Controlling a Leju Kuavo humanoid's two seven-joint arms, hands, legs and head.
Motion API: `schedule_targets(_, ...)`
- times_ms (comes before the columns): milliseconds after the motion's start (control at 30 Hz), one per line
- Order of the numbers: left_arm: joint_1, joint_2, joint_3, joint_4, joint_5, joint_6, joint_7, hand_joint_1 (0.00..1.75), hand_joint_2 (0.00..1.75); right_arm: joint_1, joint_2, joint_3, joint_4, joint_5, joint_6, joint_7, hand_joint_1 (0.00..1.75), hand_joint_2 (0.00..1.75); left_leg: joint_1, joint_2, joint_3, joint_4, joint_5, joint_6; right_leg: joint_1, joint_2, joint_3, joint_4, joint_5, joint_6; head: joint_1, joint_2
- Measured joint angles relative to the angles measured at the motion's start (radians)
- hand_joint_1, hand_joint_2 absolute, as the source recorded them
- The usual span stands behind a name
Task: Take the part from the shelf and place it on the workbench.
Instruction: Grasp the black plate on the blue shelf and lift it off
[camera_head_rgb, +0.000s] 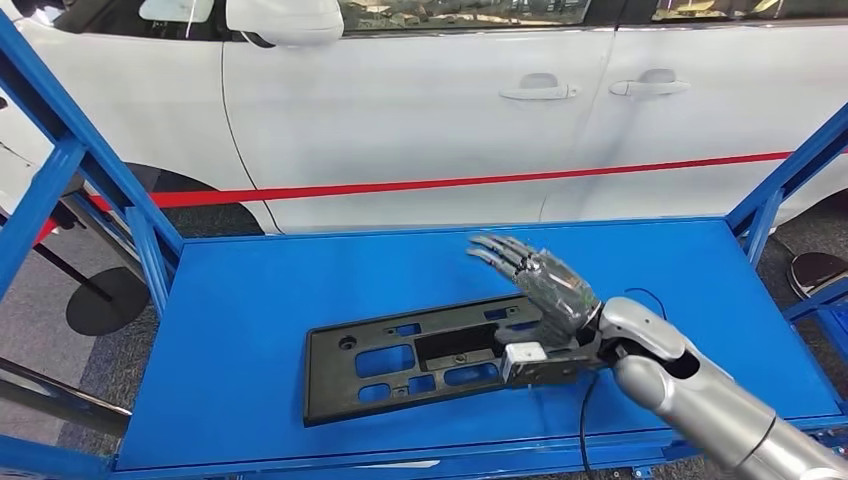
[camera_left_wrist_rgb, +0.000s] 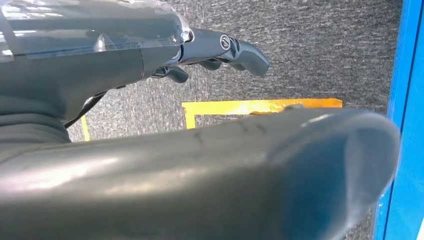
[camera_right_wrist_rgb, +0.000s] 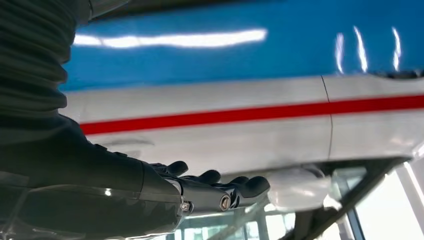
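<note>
Black plastic, flat and pierced with rectangular cut-outs and small holes, makes up the part (camera_head_rgb: 420, 362), a long mounting plate lying flat on the blue shelf surface (camera_head_rgb: 250, 320), toward the near edge and a little askew to it. It lies with its broad face down, which leaves only its thin edges and the cut-outs as places to take hold.

Over its right end is the right hand (camera_head_rgb: 545, 290), reaching in from the near right on a silver forearm (camera_head_rgb: 720, 405). The fingers (camera_head_rgb: 500, 252) are spread and stretched out, pointing away from the robot, and close on nothing; the palm hangs above the plate's far edge, while a light grey block at the wrist overlaps the plate's right end. Whether any part of the hand touches the plate cannot be told. To my judgement this open posture suits a hand being lined up over the end of the plate for a grasp at its edge, not one carrying it.

The right wrist view shows the same dark fingers extended, with the blue surface and the red barrier tape beyond them.

The left hand (camera_left_wrist_rgb: 220, 50) hangs over grey carpet with a yellow floor marking (camera_left_wrist_rgb: 260, 106); its fingers look loosely extended with nothing in them.

Blue frame posts (camera_head_rgb: 110, 190) flank the shelf, and behind it stands a white car (camera_head_rgb: 420, 120) with a red barrier tape stretched in front of it.
</note>
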Motion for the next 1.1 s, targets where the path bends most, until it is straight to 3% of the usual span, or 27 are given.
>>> schedule_targets(33, 0.000, 0.000, 0.000, 0.000, -0.002, -0.002, 0.000, 0.00, 0.00, 0.036, -0.003, -0.006, -0.007, 0.027, -0.001, 0.005, 0.00, 1.75, 0.000, -0.001, 0.001, 0.000, -0.001, 0.000, -0.002, 0.000, -0.004, 0.005, 0.010, 0.001, 0.000, 0.000)
schedule_targets(67, 0.000, 0.001, 0.000, 0.000, -0.004, -0.003, 0.000, 0.00, 0.00, 0.069, -0.006, -0.013, -0.016, 0.050, -0.001, 0.011, 0.00, 1.75, 0.000, -0.002, 0.002, 0.000, -0.002, -0.001, -0.004, 0.000, 0.013, -0.033, 0.039, 0.001, 0.000, 0.000)
schedule_targets(133, 0.000, 0.001, 0.000, 0.000, -0.008, -0.004, 0.000, 0.00, 0.00, 0.122, -0.017, -0.033, -0.037, 0.084, -0.001, 0.020, 0.00, 1.75, -0.001, -0.003, 0.006, 0.001, -0.006, -0.007, -0.005, -0.001, 0.083, -0.172, 0.103, -0.003, 0.000, 0.000)
schedule_targets(200, -0.001, 0.001, 0.000, 0.000, -0.011, -0.005, 0.000, 0.00, 0.00, 0.162, -0.032, -0.053, -0.059, 0.101, 0.002, 0.031, 0.00, 1.75, -0.004, -0.002, 0.009, 0.001, -0.009, -0.016, 0.000, 0.000, 0.126, -0.260, 0.128, -0.011, -0.001, 0.000)
schedule_targets(300, 0.000, 0.002, 0.000, 0.000, -0.016, -0.005, 0.001, 0.00, 0.00, 0.220, -0.058, -0.081, -0.093, 0.113, 0.018, 0.040, 0.00, 1.75, -0.004, -0.002, 0.013, -0.004, -0.011, -0.034, 0.004, 0.001, 0.129, -0.269, 0.127, -0.029, -0.001, 0.000)
schedule_targets(367, 0.000, 0.004, 0.000, 0.000, -0.020, -0.005, 0.002, 0.00, 0.00, 0.245, -0.070, -0.100, -0.114, 0.119, 0.028, 0.042, 0.00, 1.75, -0.003, 0.001, 0.006, 0.019, -0.033, -0.043, 0.001, 0.001, 0.132, -0.276, 0.131, -0.043, -0.002, 0.000)
schedule_targets(500, 0.001, 0.005, 0.000, 0.000, -0.026, -0.006, 0.012, 0.00, 0.00, 0.319, -0.107, -0.148, -0.170, 0.119, 0.028, 0.066, 0.00, 1.75, -0.002, 0.003, -0.090, 0.244, -0.151, -0.047, 0.006, -0.005, 0.135, -0.280, 0.130, -0.057, -0.004, 0.000)
schedule_targets(533, 0.001, 0.005, 0.000, 0.000, -0.027, -0.006, 0.016, 0.00, 0.00, 0.343, -0.120, -0.163, -0.187, 0.115, 0.024, 0.074, 0.00, 1.75, -0.002, 0.003, -0.101, 0.272, -0.155, -0.045, 0.009, -0.005, 0.135, -0.279, 0.130, -0.058, -0.005, 0.000)
schedule_targets(567, 0.002, 0.005, 0.000, 0.000, -0.027, -0.006, 0.020, 0.00, 0.00, 0.369, -0.133, -0.180, -0.205, 0.111, 0.018, 0.080, 0.00, 1.75, -0.003, 0.003, -0.095, 0.263, -0.140, -0.042, 0.011, -0.006, 0.136, -0.278, 0.128, -0.059, -0.005, 0.000)
schedule_targets(633, 0.002, 0.005, 0.000, 0.000, -0.028, -0.006, 0.026, 0.00, 0.00, 0.419, -0.158, -0.220, -0.242, 0.102, 0.006, 0.089, 0.00, 1.75, -0.005, 0.003, -0.035, 0.147, -0.074, -0.030, 0.016, -0.005, 0.140, -0.275, 0.126, -0.060, -0.005, 0.000)
schedule_targets(700, 0.000, 0.007, 0.000, 0.000, -0.029, -0.006, 0.029, 0.00, 0.00, 0.457, -0.174, -0.257, -0.271, 0.099, -0.003, 0.094, 0.00, 1.75, -0.010, 0.004, 0.023, 0.033, -0.037, -0.017, 0.020, -0.003, 0.141, -0.273, 0.124, -0.057, -0.004, 0.000)
schedule_targets(733, -0.001, 0.008, -0.001, 0.000, -0.030, -0.006, 0.031, 0.00, 0.00, 0.475, -0.179, -0.273, -0.284, 0.100, -0.006, 0.095, 0.00, 1.75, -0.012, 0.004, 0.036, 0.007, -0.034, -0.013, 0.019, -0.002, 0.140, -0.271, 0.124, -0.053, -0.004, 0.000)
schedule_targets(867, -0.002, 0.007, -0.001, 0.000, -0.031, -0.006, 0.036, 0.00, 0.00, 0.542, -0.196, -0.330, -0.326, 0.105, -0.017, 0.097, 0.00, 1.75, -0.011, 0.005, 0.045, -0.021, -0.022, 0.000, 0.012, 0.001, 0.136, -0.261, 0.115, -0.031, -0.003, 0.000)
schedule_targets(933, -0.003, 0.006, -0.001, 0.000, -0.031, -0.006, 0.037, 0.00, 0.00, 0.555, -0.204, -0.354, -0.337, 0.105, -0.019, 0.098, 0.00, 1.75, -0.006, 0.008, 0.049, -0.033, -0.013, 0.006, 0.008, 0.002, 0.103, -0.184, 0.064, -0.021, -0.001, 0.000)
schedule_targets(1000, -0.003, 0.004, -0.001, 0.000, -0.032, -0.006, 0.037, 0.00, 0.00, 0.570, -0.207, -0.364, -0.341, 0.106, -0.020, 0.098, 0.00, 1.75, -0.005, 0.009, 0.048, -0.034, -0.012, 0.008, 0.001, 0.001, 0.045, -0.056, 0.003, -0.010, 0.000, 0.000)
schedule_targets(1033, -0.003, 0.004, -0.001, 0.000, -0.031, -0.006, 0.038, 0.00, 0.00, 0.578, -0.207, -0.366, -0.342, 0.106, -0.020, 0.098, 0.00, 1.75, -0.005, 0.009, 0.047, -0.033, -0.012, 0.007, -0.003, 0.001, 0.025, -0.013, -0.009, -0.006, 0.000, 0.000)
schedule_targets(1067, -0.002, 0.002, -0.001, 0.000, -0.031, -0.006, 0.038, 0.00, 0.00, 0.584, -0.208, -0.368, -0.343, 0.106, -0.020, 0.098, 0.00, 1.75, -0.005, 0.009, 0.047, -0.032, -0.012, 0.007, -0.007, 0.001, 0.020, -0.002, -0.002, -0.002, 0.000, 0.000)
schedule_targets(1100, -0.002, 0.001, -0.001, 0.000, -0.031, -0.007, 0.038, 0.00, 0.00, 0.588, -0.208, -0.371, -0.344, 0.106, -0.020, 0.097, 0.00, 1.75, -0.004, 0.009, 0.048, -0.030, -0.013, 0.005, -0.010, 0.000, 0.035, -0.032, 0.023, 0.001, 0.000, 0.000)
